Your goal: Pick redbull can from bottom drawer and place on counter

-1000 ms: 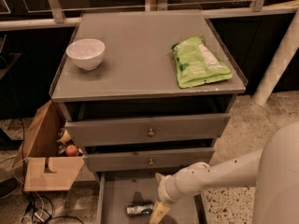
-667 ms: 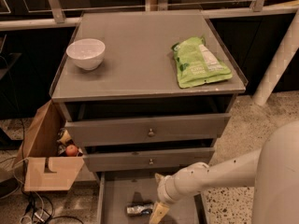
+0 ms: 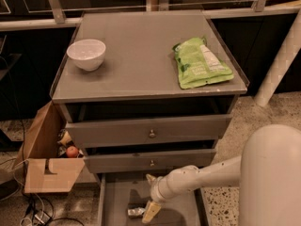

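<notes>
The redbull can (image 3: 136, 212) lies on its side on the floor of the open bottom drawer (image 3: 115, 199), near the frame's lower edge. My gripper (image 3: 151, 211) hangs inside that drawer just right of the can, its pale fingers pointing down and reaching the can's right end. The white arm runs from the lower right to it. The counter (image 3: 136, 60) is the grey cabinet top above.
A white bowl (image 3: 86, 54) stands at the counter's left and a green snack bag (image 3: 200, 63) lies at its right. Two knobbed drawers (image 3: 150, 132) above the bottom one stand slightly open. An open cardboard box (image 3: 44, 157) sits on the floor at left.
</notes>
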`<state>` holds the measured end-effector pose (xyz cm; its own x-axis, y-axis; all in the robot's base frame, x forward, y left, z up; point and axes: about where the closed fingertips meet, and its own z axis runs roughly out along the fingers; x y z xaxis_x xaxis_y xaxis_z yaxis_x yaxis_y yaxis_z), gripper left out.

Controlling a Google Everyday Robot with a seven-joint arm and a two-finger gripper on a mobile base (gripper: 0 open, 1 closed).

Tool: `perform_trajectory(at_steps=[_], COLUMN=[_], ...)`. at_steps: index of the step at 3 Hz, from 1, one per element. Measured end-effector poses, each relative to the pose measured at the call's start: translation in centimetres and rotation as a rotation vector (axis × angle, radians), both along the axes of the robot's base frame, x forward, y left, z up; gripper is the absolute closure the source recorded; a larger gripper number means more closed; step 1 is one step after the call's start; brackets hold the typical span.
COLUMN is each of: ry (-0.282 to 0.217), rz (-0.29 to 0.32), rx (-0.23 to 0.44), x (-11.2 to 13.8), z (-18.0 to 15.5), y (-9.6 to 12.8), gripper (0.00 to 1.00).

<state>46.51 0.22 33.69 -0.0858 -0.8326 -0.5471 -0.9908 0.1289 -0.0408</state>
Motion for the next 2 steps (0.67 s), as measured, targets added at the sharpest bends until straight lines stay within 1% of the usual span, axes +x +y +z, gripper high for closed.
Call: perform_trajectory(at_steps=[1,2], ry=[-0.003,-0.001], rz=[0.001,-0.017], rx=[0.004,0.016], x=[0.31,0.0], z=[-0.22,-1.1], y=[0.15,-0.08], gripper=[0.0,0.0])
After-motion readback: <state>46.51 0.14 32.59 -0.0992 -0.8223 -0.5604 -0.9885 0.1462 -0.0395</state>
